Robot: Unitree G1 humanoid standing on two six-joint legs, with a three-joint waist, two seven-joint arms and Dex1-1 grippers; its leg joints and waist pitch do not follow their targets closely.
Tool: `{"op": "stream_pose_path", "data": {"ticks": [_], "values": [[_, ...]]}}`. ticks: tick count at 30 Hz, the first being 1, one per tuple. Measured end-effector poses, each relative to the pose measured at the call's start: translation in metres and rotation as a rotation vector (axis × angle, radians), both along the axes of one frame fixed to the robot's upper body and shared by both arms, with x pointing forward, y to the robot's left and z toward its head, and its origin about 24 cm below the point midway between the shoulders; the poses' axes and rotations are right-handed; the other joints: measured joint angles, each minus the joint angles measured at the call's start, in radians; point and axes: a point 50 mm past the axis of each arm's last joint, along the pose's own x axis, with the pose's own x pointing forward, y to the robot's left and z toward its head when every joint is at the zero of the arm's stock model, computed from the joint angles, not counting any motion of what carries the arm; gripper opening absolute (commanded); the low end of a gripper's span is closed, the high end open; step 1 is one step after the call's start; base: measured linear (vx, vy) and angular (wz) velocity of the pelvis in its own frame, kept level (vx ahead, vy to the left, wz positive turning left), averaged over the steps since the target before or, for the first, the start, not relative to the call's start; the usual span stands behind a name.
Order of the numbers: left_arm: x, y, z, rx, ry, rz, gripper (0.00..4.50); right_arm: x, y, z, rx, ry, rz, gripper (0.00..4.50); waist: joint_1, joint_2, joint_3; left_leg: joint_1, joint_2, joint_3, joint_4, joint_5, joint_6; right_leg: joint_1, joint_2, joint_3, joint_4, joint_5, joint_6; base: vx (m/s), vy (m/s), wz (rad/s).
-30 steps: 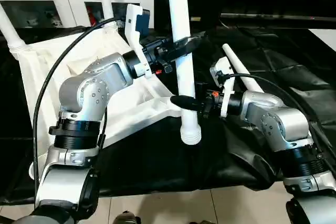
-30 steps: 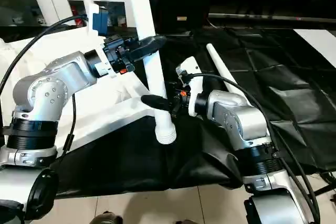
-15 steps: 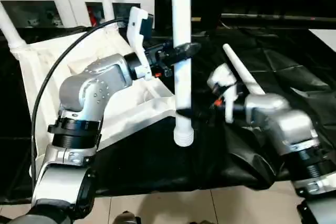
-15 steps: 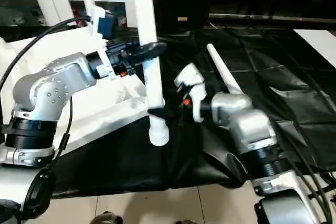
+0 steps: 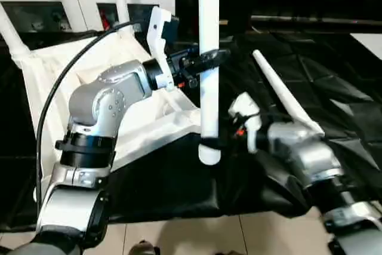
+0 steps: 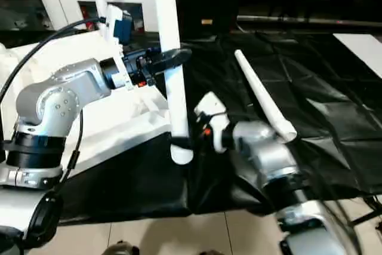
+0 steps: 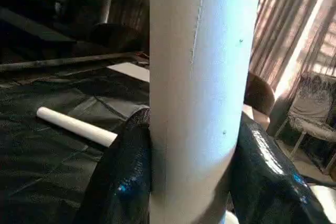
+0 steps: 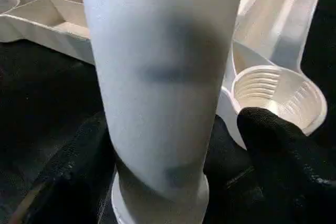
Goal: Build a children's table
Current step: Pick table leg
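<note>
Leg (image 5: 208, 58) now upright over black table (image 5: 334, 70)

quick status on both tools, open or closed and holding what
left tool: closed on the upright white leg.
right tool: open, fingers either side of that leg's lower end, not clamped.

"Where do the head cameras sit?"
"High, side by side, looking forward and down over both forearms at the black work table (image 5: 334, 76)."
"And the wrist cameras?"
"Each looks along its own fingers, very close to the upright white leg (image 7: 199, 93), which all four views share."
</note>
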Motion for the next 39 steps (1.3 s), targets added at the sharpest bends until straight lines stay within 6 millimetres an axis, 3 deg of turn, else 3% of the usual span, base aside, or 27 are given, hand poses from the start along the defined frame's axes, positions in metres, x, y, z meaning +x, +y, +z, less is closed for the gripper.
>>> {"op": "stream_pose_path", "data": {"ticks": [12,30,33,39], "values": [[0.0,0.0,-0.001,-0.005,0.005,-0.019,1.66,0.001,0.005,-0.013,0.022,0.014,0.04,3.75,0.0,0.0,0.0,0.0,0.0,0.0,0.001,0.0,0.0,0.0,0.0,0.0,0.0,0.0,0.0,0.0,0.0,0.0],[0.0,0.001,-0.001,-0.001,0.002,-0.02,1.66,0.001,0.009,-0.014,0.049,0.003,0.091,2.24,0.0,0.0,0.0,0.0,0.0,0.0,0.001,0.0,0.0,0.0,0.0,0.0,0.001,0.0,-0.001,0.0,0.0,0.0],[0.0,0.002,-0.001,-0.001,0.011,-0.017,2.36,0.001,0.009,-0.015,0.052,0.003,0.09,1.98,0.0,0.0,0.0,0.0,0.0,0.0,0.001,0.0,0.0,0.0,0.0,0.0,0.001,0.0,-0.001,0.0,0.0,0.0],[0.003,0.0,-0.007,-0.034,0.072,0.005,2.81,0.006,0.006,-0.013,0.107,0.003,0.009,1.93,0.001,0.0,0.0,0.0,0.0,0.0,0.002,0.0,0.0,0.0,0.0,0.0,0.001,0.001,-0.001,0.0,0.0,0.0]]}}
